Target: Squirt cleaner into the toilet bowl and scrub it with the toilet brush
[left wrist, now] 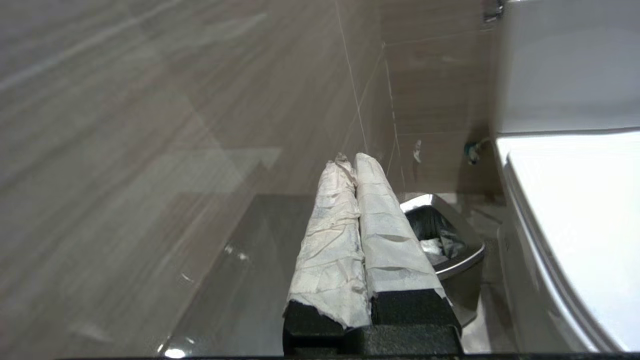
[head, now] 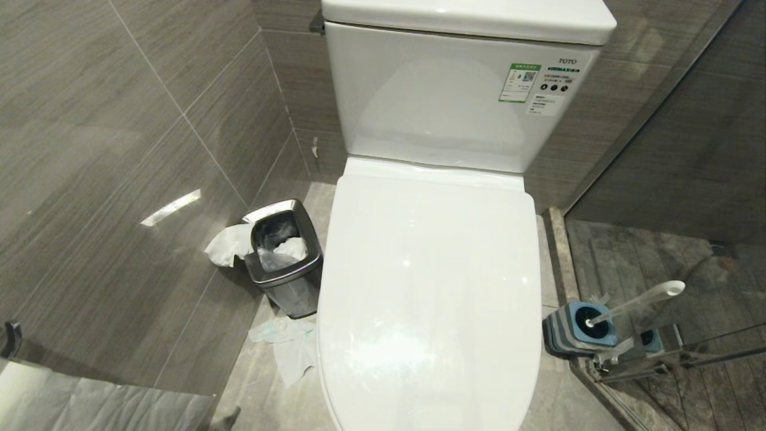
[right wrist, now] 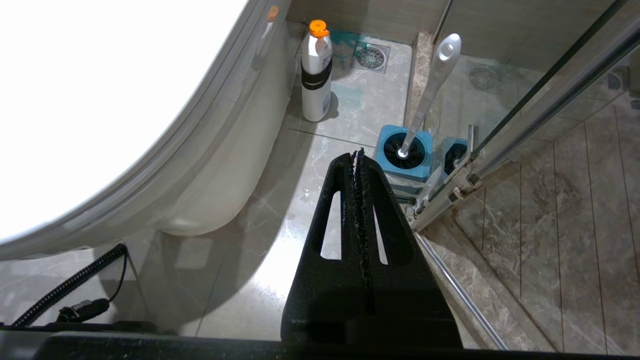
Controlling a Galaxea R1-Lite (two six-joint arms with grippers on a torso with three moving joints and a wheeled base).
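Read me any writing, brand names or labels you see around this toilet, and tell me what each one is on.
"TOTO": grey brand mark on the tank of the toilet bowl, upper right corner.
Green-and-white sticker on the tank: has a QR code; its print is too small to read.
White labels beside it: too small to read.
Spray bottle on the floor: label unreadable.
Nothing else carries text.

Tiled bathroom: toilet bowl [head: 428, 287], waste bin [head: 284, 257].

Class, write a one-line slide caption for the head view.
Closed white toilet bowl between a steel waste bin with scattered tissues and the toilet brush standing in its blue holder.
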